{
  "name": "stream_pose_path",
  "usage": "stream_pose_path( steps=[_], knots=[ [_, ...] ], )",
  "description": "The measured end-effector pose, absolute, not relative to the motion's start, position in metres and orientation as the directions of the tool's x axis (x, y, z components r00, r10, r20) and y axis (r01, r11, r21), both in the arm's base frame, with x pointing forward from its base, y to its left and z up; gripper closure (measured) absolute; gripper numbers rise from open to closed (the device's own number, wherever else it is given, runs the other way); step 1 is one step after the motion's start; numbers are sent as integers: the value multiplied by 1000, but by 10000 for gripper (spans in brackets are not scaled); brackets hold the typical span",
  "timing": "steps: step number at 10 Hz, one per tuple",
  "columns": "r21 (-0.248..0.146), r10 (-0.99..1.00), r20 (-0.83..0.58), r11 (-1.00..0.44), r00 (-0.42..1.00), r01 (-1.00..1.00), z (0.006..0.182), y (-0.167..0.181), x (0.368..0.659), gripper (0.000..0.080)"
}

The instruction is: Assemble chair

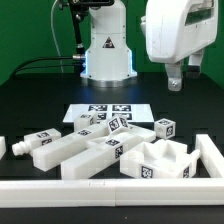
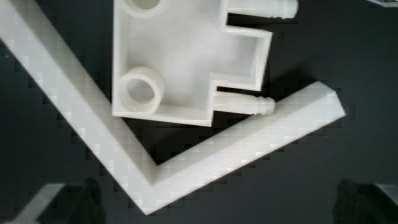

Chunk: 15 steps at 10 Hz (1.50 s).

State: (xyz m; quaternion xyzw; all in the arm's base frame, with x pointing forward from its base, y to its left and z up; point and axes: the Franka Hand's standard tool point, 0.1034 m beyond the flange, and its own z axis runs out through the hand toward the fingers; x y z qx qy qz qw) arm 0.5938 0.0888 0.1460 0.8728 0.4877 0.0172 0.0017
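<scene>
The chair lies in loose white tagged pieces on the black table. Long bars [image 1: 62,150] lie at the exterior view's left. Small cubes [image 1: 165,128] stand in the middle. The square seat frame [image 1: 162,160] sits at the front right. My gripper [image 1: 178,82] hangs high above the right side, open and empty. In the wrist view a white piece [image 2: 187,55] with round pegs and a hole lies inside the corner of the border rail [image 2: 231,140]. My gripper [image 2: 214,208] shows only as two dark fingertips [image 2: 64,205], wide apart, with nothing between them.
The marker board [image 1: 100,110] lies flat behind the pieces, in front of the robot base [image 1: 105,55]. A plain white border rail [image 1: 110,190] runs along the front and turns up the right side [image 1: 212,155].
</scene>
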Motion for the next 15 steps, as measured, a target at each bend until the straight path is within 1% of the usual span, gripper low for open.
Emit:
stream_pose_path(
  steps=[4,6,7,9,11,13,15],
  knots=[
    [20,849,28,-527,527,849,146,87,594,150],
    [25,807,33,-591,590,807,145,80,605,150],
    [23,789,33,-615,614,788,141,75,608,150],
    [20,720,35,-694,693,719,136,70,610,150],
    [20,724,34,-690,689,724,136,70,609,150],
    [7,596,32,-803,802,596,134,69,609,150],
    [-11,359,25,-933,933,359,120,59,610,150]
  ],
)
